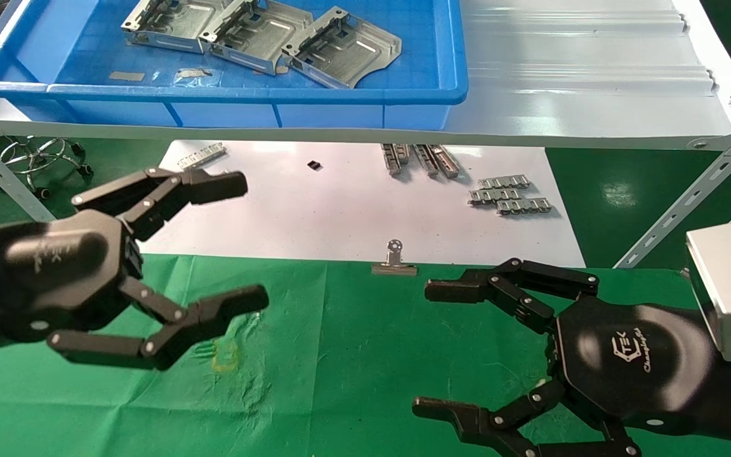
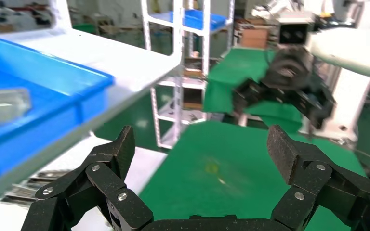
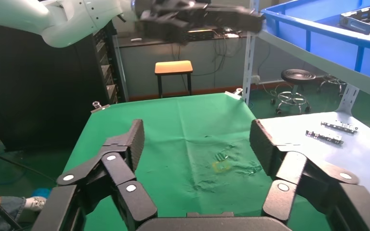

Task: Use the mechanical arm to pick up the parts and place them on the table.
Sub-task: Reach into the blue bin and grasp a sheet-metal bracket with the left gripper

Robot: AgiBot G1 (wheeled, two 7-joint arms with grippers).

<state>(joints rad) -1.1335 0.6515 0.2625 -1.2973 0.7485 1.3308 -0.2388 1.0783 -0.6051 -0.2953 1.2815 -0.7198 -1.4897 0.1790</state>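
Three silver stamped parts [image 1: 343, 47] lie side by side in the blue bin [image 1: 213, 95] on the raised shelf, far from both grippers. Below it spreads the table's wrinkled green cloth [image 1: 340, 355]. My left gripper [image 1: 251, 241] hovers open over the cloth's left side, level with the cloth's far edge, with nothing between its fingers [image 2: 200, 144]. My right gripper [image 1: 422, 348] hangs open and empty above the cloth's right side [image 3: 197, 139]. The two grippers point toward each other. In the right wrist view the parts [image 3: 366, 14] show at the picture's upper right edge.
A white sheet [image 1: 340, 209] behind the cloth carries small toothed strips [image 1: 508, 193]. A binder clip [image 1: 395, 260] pins the cloth's far edge. The white shelf [image 1: 594, 63] rests on angled metal struts [image 1: 689, 197]. A yellow mark [image 1: 226, 355] shows on the cloth.
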